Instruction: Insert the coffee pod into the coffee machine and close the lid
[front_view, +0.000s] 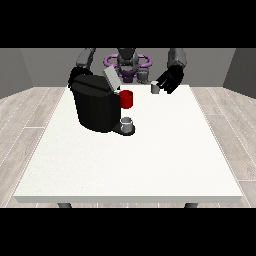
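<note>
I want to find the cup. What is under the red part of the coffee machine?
A small grey cup stands on the coffee machine's base, below the red part. The cup's inside can be seen.

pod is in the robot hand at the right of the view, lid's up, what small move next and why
Probably carry the pod toward the view's left, over the machine. The robot hand holds it off to the side of the raised lid, apart from the machine, so it likely has to line up above the opening before going down.

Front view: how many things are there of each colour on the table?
Black: 1, the coffee machine
Red: 1, the red holder on the machine
Grey: 2, the cup under it and the coffee pod in the hand at the view's right
Total: 4
</note>
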